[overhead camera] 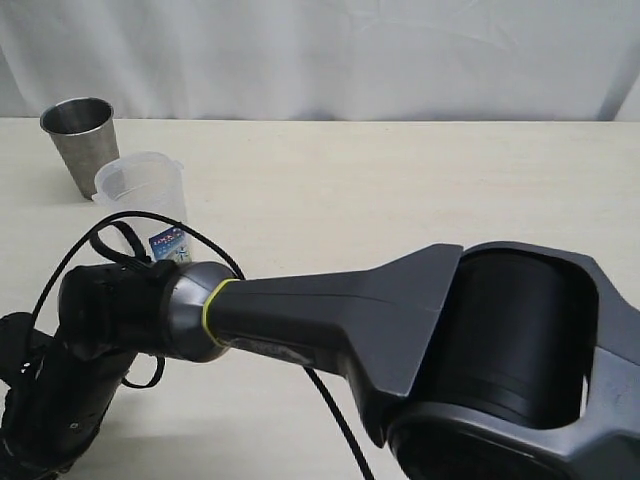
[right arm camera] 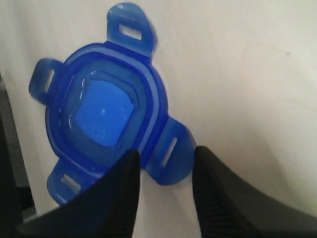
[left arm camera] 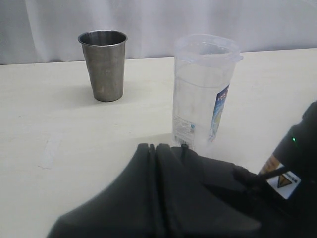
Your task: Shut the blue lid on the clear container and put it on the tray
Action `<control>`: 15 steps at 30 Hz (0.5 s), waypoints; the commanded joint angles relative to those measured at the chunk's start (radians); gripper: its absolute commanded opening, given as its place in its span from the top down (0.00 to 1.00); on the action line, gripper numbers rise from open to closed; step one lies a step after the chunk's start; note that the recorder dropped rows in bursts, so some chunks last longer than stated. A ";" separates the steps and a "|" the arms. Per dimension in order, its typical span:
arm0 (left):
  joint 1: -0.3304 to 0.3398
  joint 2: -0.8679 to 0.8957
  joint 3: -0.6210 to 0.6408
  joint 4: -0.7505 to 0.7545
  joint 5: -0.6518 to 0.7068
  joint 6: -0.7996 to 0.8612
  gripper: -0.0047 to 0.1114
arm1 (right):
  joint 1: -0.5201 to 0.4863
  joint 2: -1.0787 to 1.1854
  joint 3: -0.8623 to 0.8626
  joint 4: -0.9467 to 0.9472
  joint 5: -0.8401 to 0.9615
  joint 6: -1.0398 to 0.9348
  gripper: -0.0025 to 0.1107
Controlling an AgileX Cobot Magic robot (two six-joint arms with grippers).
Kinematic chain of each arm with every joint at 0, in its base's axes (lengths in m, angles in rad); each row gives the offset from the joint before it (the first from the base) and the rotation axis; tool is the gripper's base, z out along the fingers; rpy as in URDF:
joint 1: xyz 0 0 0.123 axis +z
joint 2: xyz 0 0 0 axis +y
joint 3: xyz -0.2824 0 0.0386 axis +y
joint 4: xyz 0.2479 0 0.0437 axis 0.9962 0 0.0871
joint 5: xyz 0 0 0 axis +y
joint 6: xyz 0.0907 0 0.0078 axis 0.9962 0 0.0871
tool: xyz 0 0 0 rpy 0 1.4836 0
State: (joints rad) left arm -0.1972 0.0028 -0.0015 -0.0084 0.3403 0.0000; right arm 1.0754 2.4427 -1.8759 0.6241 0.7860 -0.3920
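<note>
Behind the arm (overhead camera: 330,310), an empty clear container (overhead camera: 150,190) stands half hidden; left gripper (left arm camera: 154,148) clenched; right gripper (right arm camera: 166,158) straddles one blue lid (right arm camera: 104,114) flap, grip unclear.

**Robot test bench in a lab-style setting**

Laid out as a staged manipulation bench, not a home or kitchen. Plain cream tabletop (overhead camera: 420,180) carrying only a few props, among them a steel cup (overhead camera: 80,140) and the clear container (overhead camera: 145,195). Closed off behind by a white cloth backdrop (overhead camera: 350,50). Dominated in the foreground by a grey-and-black robot arm (overhead camera: 330,310) trailing a loose black cable (overhead camera: 338,423).
</note>
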 commanded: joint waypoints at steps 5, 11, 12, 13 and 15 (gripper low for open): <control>0.005 -0.003 0.001 -0.001 -0.009 0.000 0.96 | 0.009 0.015 0.004 -0.024 0.065 -0.080 0.94; 0.005 -0.003 0.001 -0.001 -0.009 0.000 0.96 | 0.009 -0.024 0.004 -0.188 0.067 0.007 0.94; 0.005 -0.003 0.001 -0.001 -0.009 0.000 0.96 | 0.009 -0.034 0.004 -0.240 0.074 0.037 0.94; 0.005 -0.003 0.001 -0.001 -0.009 0.000 0.96 | 0.009 -0.045 0.004 -0.280 0.079 0.066 0.94; 0.005 -0.003 0.001 -0.001 -0.009 0.000 0.96 | 0.009 -0.069 0.004 -0.386 0.100 0.134 0.94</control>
State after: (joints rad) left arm -0.1972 0.0028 -0.0015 -0.0084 0.3403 0.0000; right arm 1.0877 2.4005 -1.8759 0.3953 0.8520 -0.3325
